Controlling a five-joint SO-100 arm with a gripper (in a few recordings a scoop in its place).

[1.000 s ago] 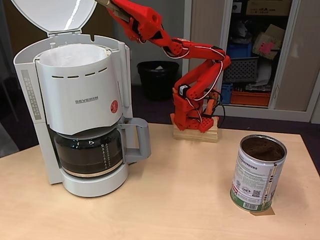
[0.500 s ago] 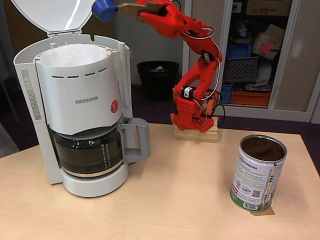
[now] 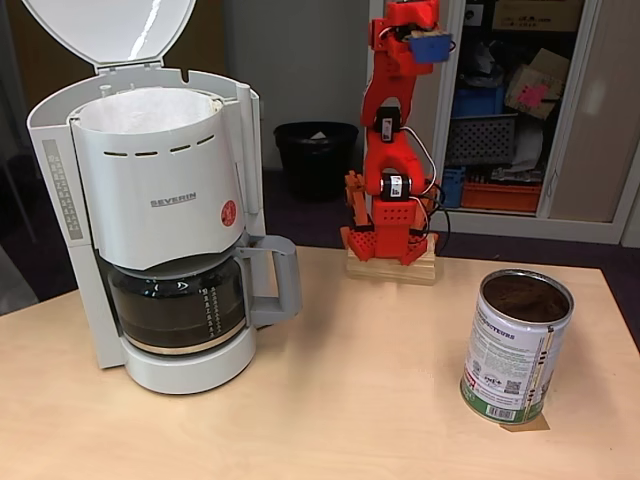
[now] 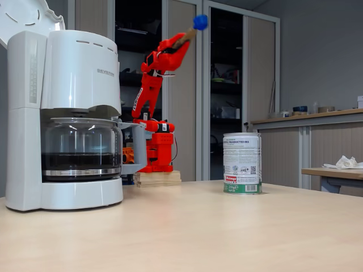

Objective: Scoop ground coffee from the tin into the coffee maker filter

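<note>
The red arm [image 3: 392, 150] is standing almost straight up on its wooden base at the far side of the worktop [image 3: 350, 400]. Its hand [image 3: 405, 18] is raised high, near the top edge of a fixed view, and it is gripping the brown handle of a scoop with a blue bowl [image 4: 199, 22]. The fingers are closed around this handle, and the blue bowl is pointing up and to the right in a fixed view [image 4: 199, 22].

The tin [image 3: 515, 345] is standing upright at the right side of the worktop, well apart from the arm. It is open, and the ground coffee [image 3: 526, 297] is showing as a dark flat surface close under the shiny rim.

The white coffee maker [image 3: 165, 215] is standing at the left side. Its lid [image 3: 110, 30] is tilted open, and a white paper filter [image 3: 150, 108] is sitting in the top. The glass jug [image 4: 80, 148] below is holding some dark liquid.
</note>
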